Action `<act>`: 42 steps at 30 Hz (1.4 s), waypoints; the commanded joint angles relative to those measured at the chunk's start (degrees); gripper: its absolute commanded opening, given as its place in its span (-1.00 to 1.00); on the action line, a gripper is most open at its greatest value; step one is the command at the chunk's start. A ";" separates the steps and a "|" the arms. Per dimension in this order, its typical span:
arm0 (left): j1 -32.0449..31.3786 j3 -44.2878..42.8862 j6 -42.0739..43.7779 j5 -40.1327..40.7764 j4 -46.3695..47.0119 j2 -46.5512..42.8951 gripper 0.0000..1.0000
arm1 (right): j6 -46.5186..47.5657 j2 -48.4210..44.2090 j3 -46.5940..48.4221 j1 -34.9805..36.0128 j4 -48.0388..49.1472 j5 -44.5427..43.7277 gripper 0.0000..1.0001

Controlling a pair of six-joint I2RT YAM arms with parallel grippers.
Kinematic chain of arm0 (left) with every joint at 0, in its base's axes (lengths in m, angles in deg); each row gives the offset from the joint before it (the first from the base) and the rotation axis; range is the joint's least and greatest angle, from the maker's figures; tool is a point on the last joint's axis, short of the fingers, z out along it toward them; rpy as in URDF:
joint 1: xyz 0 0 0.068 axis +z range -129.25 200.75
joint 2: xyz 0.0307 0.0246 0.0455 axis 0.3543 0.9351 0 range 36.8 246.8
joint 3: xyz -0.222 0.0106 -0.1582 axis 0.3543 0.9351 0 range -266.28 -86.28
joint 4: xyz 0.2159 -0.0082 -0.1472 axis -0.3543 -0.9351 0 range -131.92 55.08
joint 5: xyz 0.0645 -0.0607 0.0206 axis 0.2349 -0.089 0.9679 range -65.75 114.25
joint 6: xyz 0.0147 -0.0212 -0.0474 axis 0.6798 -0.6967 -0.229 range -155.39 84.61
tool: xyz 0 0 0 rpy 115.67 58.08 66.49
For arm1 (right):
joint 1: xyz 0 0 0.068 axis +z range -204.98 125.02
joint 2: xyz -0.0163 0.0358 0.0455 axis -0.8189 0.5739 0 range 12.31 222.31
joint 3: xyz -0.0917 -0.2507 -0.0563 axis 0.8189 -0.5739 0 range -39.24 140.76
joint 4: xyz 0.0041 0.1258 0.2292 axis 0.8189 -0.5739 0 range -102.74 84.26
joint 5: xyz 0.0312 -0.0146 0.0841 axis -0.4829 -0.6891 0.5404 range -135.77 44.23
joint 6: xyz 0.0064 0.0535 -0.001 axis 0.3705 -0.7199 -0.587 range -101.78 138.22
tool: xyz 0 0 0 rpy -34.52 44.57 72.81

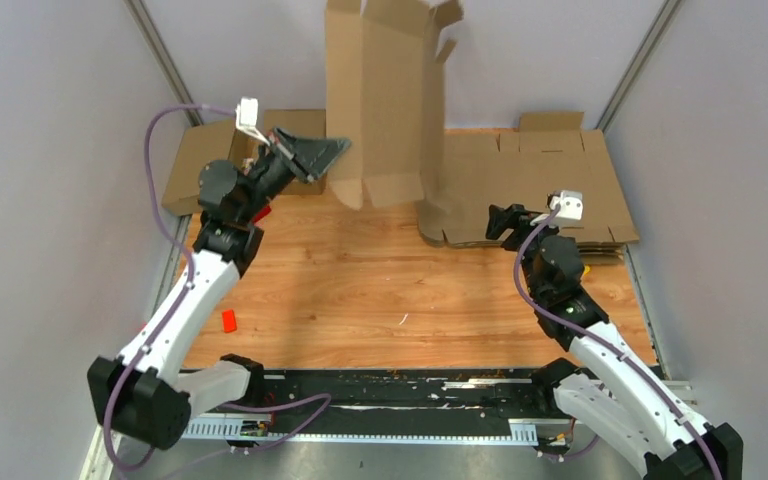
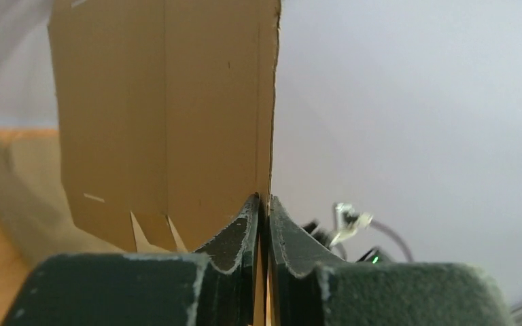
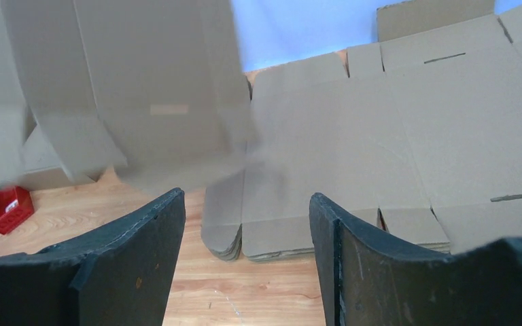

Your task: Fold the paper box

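The paper box [image 1: 380,100] is an unfolded brown cardboard blank held upright at the back middle of the table, its flaps hanging loose. My left gripper [image 1: 335,150] reaches up to its lower left edge. In the left wrist view the fingers [image 2: 263,198] pinch that thin cardboard edge [image 2: 163,115] between their tips. My right gripper [image 1: 495,222] stands open well above the table, right of the box and apart from it. In the right wrist view its fingers [image 3: 248,200] have nothing between them, and the box [image 3: 129,81] hangs blurred ahead on the left.
A stack of flat cardboard blanks [image 1: 530,190] lies at the back right, just ahead of the right gripper [image 3: 380,136]. An open cardboard box stands at the back left. A small red block [image 1: 228,320] sits on the wood near the left arm. Grey walls close in both sides.
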 commanded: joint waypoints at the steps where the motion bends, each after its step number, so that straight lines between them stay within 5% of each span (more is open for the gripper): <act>1: 2.23 13.06 13.37 -1.48 -22.98 -9.59 -0.68 | -0.29 2.93 1.25 0.09 2.42 3.11 0.33; 8: 9.68 20.35 32.24 9.65 -52.28 -28.84 -0.68 | 0.03 13.51 5.90 0.05 0.04 10.46 0.34; 14: 9.78 17.07 38.82 23.68 -64.37 -36.79 -0.72 | 0.01 22.78 11.02 0.10 -3.08 16.05 0.38; 22: 9.78 15.36 42.51 19.55 -72.35 -35.99 -0.78 | 0.11 34.59 16.19 -0.01 -5.38 27.61 0.76; 32: 9.78 15.98 47.21 7.74 -73.03 -37.61 -0.83 | -4.74 49.09 20.02 0.09 -0.03 43.31 0.98; 38: 9.78 16.42 47.45 5.69 -72.49 -39.33 -0.83 | -7.21 55.00 20.45 0.35 10.67 48.45 0.99; 42: 9.73 16.54 47.47 4.47 -71.97 -39.92 -0.83 | -7.35 59.32 23.98 0.98 11.07 48.36 0.79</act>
